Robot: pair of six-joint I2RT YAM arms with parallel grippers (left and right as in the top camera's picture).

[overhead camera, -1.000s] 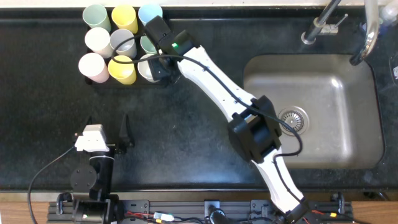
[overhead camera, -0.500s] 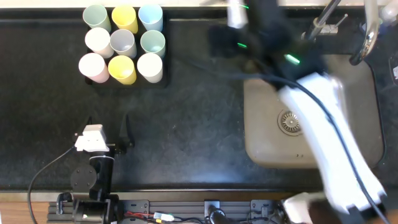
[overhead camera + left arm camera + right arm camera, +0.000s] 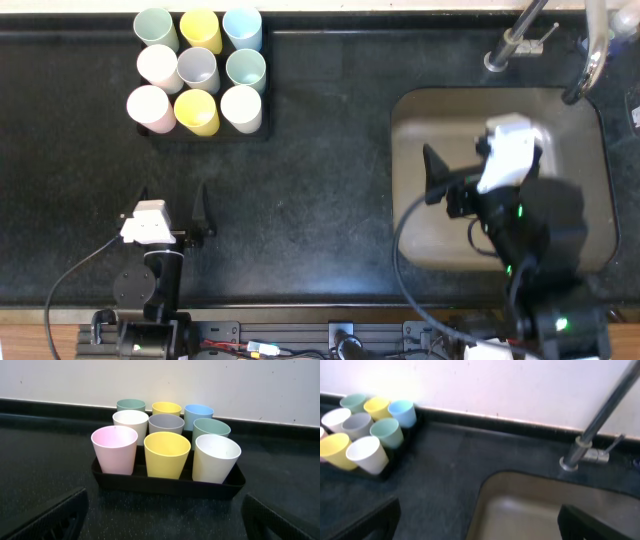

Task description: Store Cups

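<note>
Several cups in pink (image 3: 148, 106), yellow (image 3: 196, 110), white (image 3: 241, 107), grey, green and blue stand upright in a black tray (image 3: 200, 137) at the back left of the counter. In the left wrist view the tray (image 3: 165, 485) and its cups, such as the pink one (image 3: 115, 449), lie straight ahead of my left gripper (image 3: 165, 499). That gripper (image 3: 172, 205) is open and empty near the front left, well short of the tray. My right gripper (image 3: 462, 170) hangs over the sink, open (image 3: 480, 507) and empty, with the cups (image 3: 367, 454) far off to one side.
A steel sink (image 3: 560, 120) takes up the right of the black counter (image 3: 320, 200), with a faucet (image 3: 515, 40) at its back edge. The faucet (image 3: 600, 425) and the sink rim (image 3: 530, 480) lie in front of the right gripper. A pale wall runs behind the tray.
My right arm has swung back from the white cup at the tray's front right corner to above the sink. The cup stays in the tray. The left arm has not moved.
</note>
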